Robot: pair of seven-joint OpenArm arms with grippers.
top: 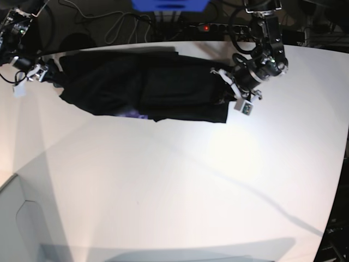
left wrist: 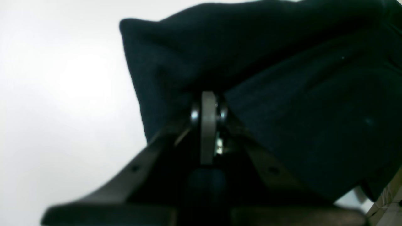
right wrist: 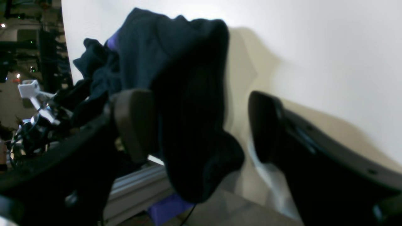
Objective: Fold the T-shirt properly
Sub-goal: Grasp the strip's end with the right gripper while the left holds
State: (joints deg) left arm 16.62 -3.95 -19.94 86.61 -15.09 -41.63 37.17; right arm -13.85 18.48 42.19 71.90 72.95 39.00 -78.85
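The black T-shirt (top: pixel 147 87) lies stretched along the far side of the white table (top: pixel 174 180), with a purplish patch (top: pixel 133 113) showing at its near edge. My left gripper (left wrist: pixel 209 102) is shut, its tips pinched into the shirt's fabric (left wrist: pixel 282 78); in the base view it sits at the shirt's right end (top: pixel 224 82). My right gripper (right wrist: pixel 201 125) stands wide open at the shirt's left end (top: pixel 46 73). The shirt (right wrist: pixel 188 110) lies below its jaws, with nothing between them yet.
The shirt's left end hangs past the table's edge, above a metal frame rail (right wrist: pixel 138 185) and a purple object (right wrist: pixel 166 207). Behind the table are cables, a power strip (top: pixel 218 26) and a blue box (top: pixel 169 4).
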